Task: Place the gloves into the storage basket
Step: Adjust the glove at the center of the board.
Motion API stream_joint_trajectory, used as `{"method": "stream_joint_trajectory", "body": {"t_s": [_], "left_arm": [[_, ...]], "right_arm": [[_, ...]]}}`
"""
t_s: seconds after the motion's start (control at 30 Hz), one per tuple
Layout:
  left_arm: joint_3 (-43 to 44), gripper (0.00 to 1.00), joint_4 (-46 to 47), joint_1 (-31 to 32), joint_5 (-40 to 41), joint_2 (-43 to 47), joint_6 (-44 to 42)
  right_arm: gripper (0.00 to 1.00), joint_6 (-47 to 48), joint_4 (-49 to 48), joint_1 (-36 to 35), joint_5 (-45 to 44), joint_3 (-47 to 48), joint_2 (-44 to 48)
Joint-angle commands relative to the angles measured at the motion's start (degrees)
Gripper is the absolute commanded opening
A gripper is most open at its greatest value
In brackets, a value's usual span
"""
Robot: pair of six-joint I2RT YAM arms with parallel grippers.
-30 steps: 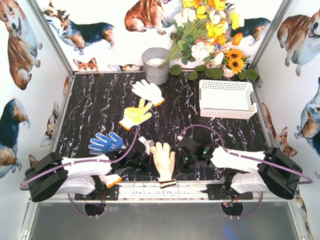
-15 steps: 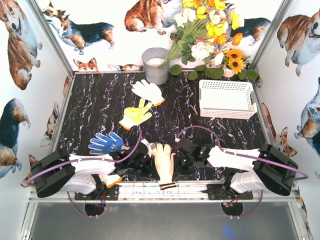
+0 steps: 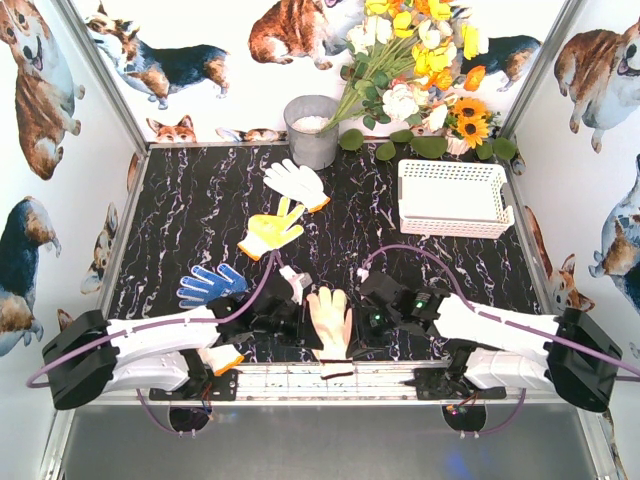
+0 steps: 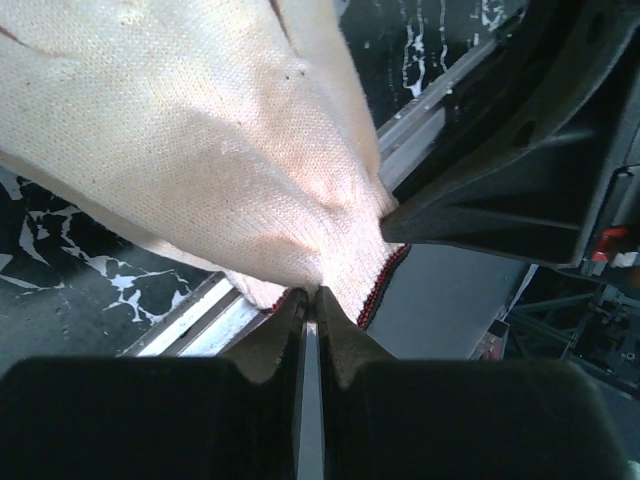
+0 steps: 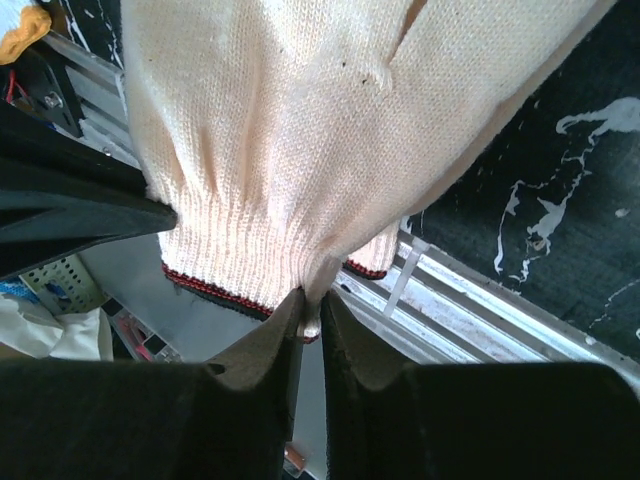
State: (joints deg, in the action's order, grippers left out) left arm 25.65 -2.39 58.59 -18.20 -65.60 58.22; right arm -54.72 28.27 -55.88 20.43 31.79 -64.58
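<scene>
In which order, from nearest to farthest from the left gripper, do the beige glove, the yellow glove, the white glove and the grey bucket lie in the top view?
1. beige glove, its cuff pinched by the left gripper, at the near edge
2. yellow glove, mid-table
3. white glove, behind the yellow one
4. grey bucket, at the back wall

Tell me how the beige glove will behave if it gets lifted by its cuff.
Probably floppy: the beige glove bunches where the left gripper and right gripper pinch its cuff. Likely light, being thin knit; the rest should hang limp.
</scene>
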Motion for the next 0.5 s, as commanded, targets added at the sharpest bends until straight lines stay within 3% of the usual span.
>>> {"method": "stream_joint_trajectory", "body": {"t_s": [0.0,0.17,0.47], "left_arm": [[1.5,0.00,-5.4,0.0,0.1,2.3,-0.2],[0.1,0.01,-4.3,0.0,-1.0,3.2,0.1],[-1.3,0.01,2.5,0.7,-4.9,-3.5,0.4]], "right_arm": [[0.15,-0.7,3.9,-0.4,-0.4,2.7,3.4],[0.15,-1.3,4.1,-0.6,0.1,1.3,4.6],[0.15,-2.7,0.0,-3.3,-0.1,0.3,-1.5]]}}
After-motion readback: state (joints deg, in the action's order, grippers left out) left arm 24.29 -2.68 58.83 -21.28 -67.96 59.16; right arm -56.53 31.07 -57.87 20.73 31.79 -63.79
